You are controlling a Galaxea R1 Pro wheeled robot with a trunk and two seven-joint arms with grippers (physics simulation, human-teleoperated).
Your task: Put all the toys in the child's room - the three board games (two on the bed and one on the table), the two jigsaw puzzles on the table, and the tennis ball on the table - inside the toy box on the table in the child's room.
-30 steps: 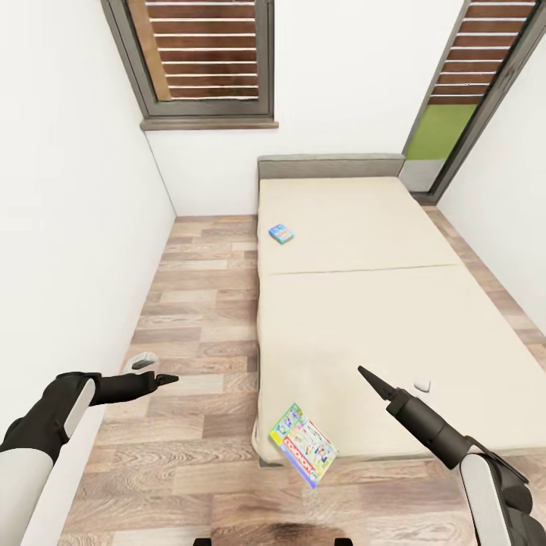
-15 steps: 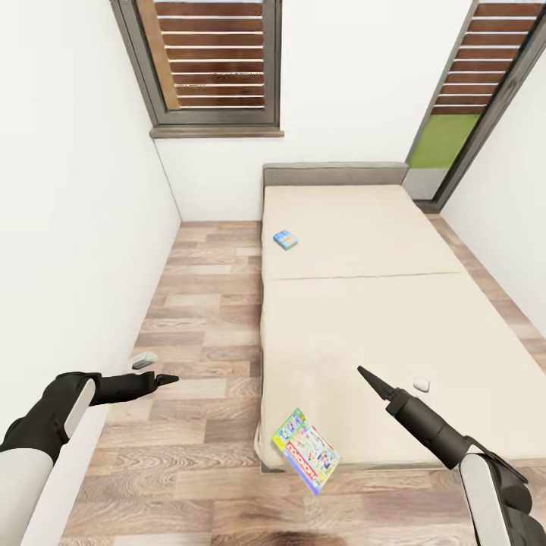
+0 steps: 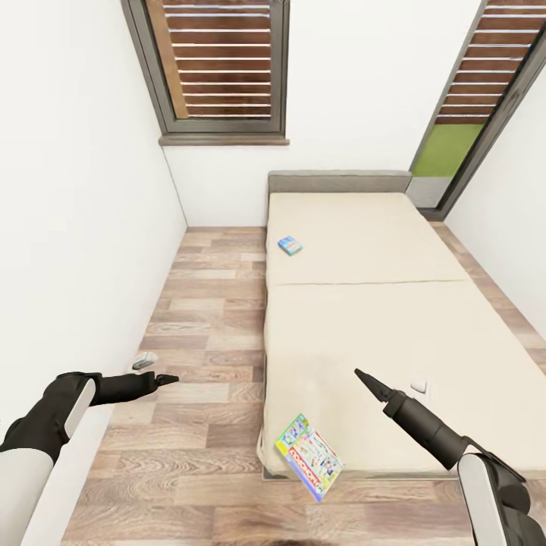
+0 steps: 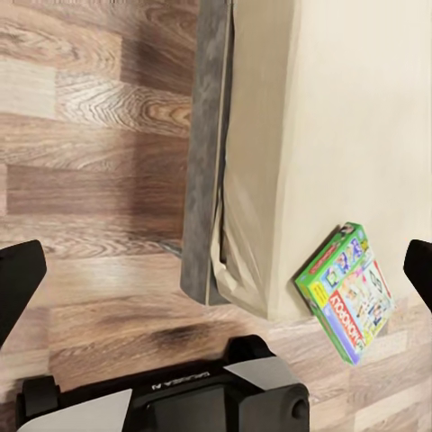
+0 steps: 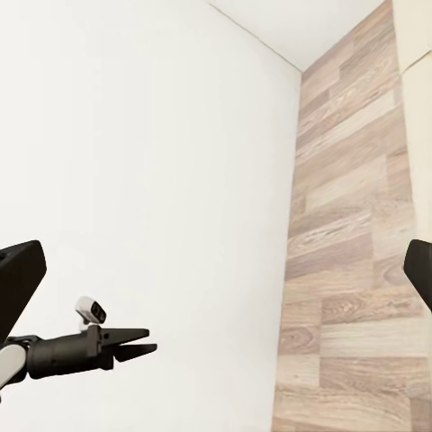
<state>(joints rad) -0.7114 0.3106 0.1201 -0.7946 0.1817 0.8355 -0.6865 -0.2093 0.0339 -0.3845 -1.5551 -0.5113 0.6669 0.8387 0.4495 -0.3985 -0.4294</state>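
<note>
The bed (image 3: 379, 318) with its beige mattress and grey headboard lies ahead in the head view. A small blue board game (image 3: 290, 245) rests near the mattress's left edge, toward the headboard. A white and green board game (image 3: 309, 456) with a red banner lies tilted on the near left corner, overhanging the edge; the left wrist view also catches this board game (image 4: 346, 292). My left gripper (image 3: 163, 378) hangs open over the floor, left of the bed. My right gripper (image 3: 362, 378) is open above the mattress. The table, toy box, jigsaw puzzles and tennis ball are out of view.
A strip of wood-plank floor (image 3: 205, 341) runs between the white left wall (image 3: 76, 227) and the bed. A dark-framed window (image 3: 220, 68) sits in the far wall, and a tall one (image 3: 470, 114) stands at the right.
The whole head picture has shifted: the bed and windows sit lower and a little smaller, so the camera has moved. Both arms hold their pose and both games lie as before.
</note>
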